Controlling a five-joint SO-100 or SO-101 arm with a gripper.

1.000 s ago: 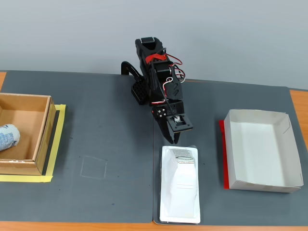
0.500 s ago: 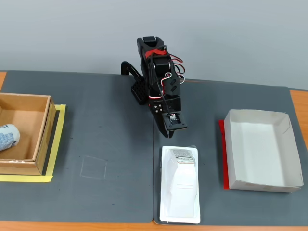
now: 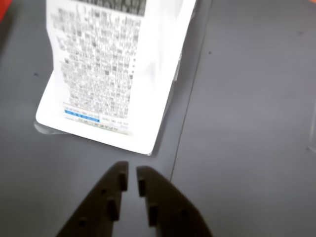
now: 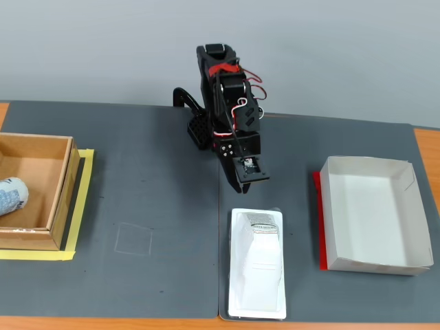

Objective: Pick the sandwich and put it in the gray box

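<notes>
The sandwich (image 4: 256, 265) lies flat on the dark mat near the front edge in the fixed view, white face up with a printed label at its far end. My gripper (image 4: 238, 187) hangs just behind that end, above the mat and not touching it. In the wrist view the black gripper (image 3: 132, 173) enters from the bottom, its fingertips nearly together with nothing between them, and the sandwich (image 3: 113, 74) with its fine-print label lies just ahead and to the left. The gray box (image 4: 371, 220) stands open to the right of the sandwich, with a red strip (image 4: 318, 220) along its near-left side.
A brown cardboard box (image 4: 63, 192) on yellow tape stands at the left edge, holding a small white-and-blue bundle (image 4: 10, 196). The arm's base (image 4: 199, 130) stands at the back centre. A faint square outline (image 4: 134, 239) is marked on the mat.
The arm has pulled back and up from the sandwich's far end; the gripper tip sits farther from the pack than a second ago. The sandwich and boxes have not moved.
</notes>
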